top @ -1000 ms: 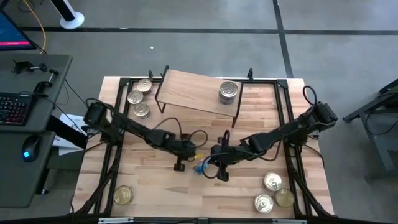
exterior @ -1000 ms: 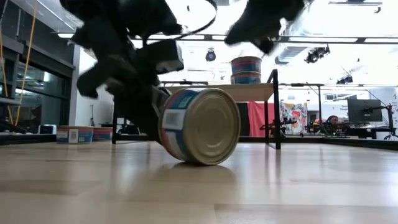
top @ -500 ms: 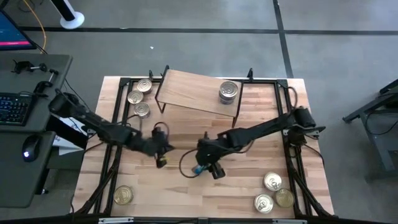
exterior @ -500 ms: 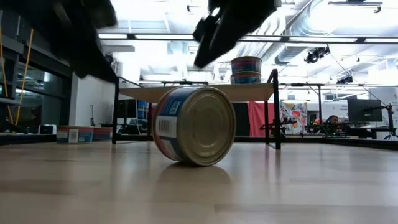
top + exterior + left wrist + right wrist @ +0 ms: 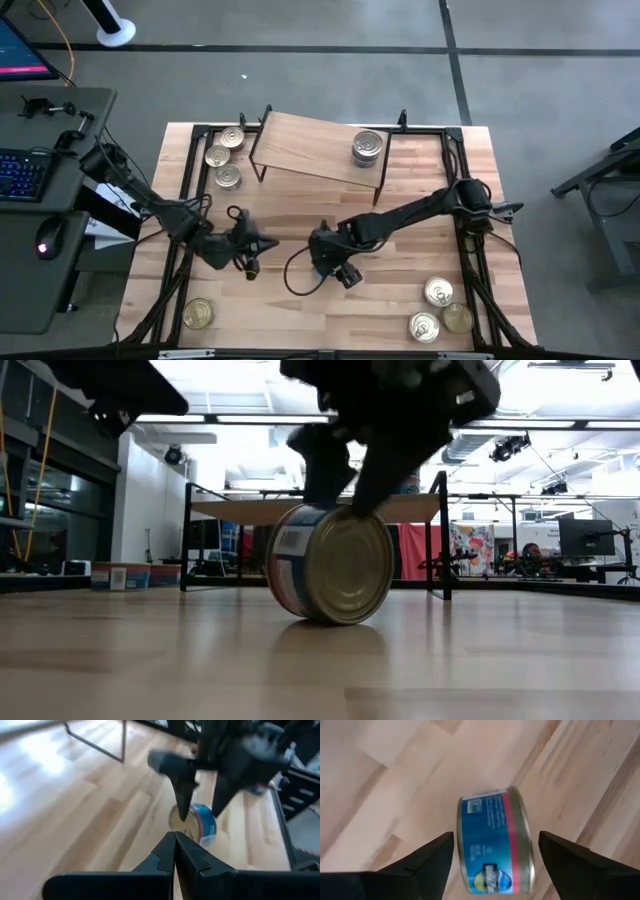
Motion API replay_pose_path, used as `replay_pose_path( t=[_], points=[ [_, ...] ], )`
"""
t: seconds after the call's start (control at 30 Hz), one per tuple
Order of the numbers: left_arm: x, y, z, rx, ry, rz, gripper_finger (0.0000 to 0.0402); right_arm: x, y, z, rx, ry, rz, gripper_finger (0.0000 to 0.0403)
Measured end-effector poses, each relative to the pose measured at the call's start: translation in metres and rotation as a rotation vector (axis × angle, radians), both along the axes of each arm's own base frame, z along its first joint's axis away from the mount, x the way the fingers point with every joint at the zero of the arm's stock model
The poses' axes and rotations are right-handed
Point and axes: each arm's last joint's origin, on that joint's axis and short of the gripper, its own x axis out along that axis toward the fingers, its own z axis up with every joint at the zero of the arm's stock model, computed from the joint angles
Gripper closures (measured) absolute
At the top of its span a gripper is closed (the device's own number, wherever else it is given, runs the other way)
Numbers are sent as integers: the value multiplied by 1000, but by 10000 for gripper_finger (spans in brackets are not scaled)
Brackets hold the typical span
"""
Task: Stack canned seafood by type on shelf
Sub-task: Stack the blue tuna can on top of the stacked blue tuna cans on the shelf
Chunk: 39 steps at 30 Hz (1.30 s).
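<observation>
Blue-label tin [image 5: 320, 268] mostly hidden under right gripper [image 5: 335, 271] in high view; lid type can't be told. Low view: both arms cut off by top edge, shelf [image 5: 300, 508] stack blocked by right gripper. Left wrist view blurred w/ motion; tin labels by shelf too small to read.

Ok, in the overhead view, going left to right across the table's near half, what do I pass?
Lone can near the left corner → left gripper → blue can on its edge, under the right gripper → cluster of three cans near the right corner.
</observation>
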Motion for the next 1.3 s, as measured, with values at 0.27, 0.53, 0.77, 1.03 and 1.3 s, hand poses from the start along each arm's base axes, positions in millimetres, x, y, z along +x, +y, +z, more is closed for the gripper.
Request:
replay_pose_path(
  t=[0.27,0.53,0.77,1.03,1.3],
  points=[
    [7,-2,28,143,-65,12,402,-7,0,-14,-42,40,-17,180],
    [1,22,99,323,-82,18,402,-12,-1,36,-85,28,-122,237],
    [-17,61,129,358,-124,118,401,-45,-32,120,-315,-164,-345,237],
    [-9,68,124,343,-98,102,401,-89,-82,182,-674,-365,-645,237],
    [9,61,108,414,-8,68,402,-92,-122,179,-874,-254,-704,237]
  ],
)
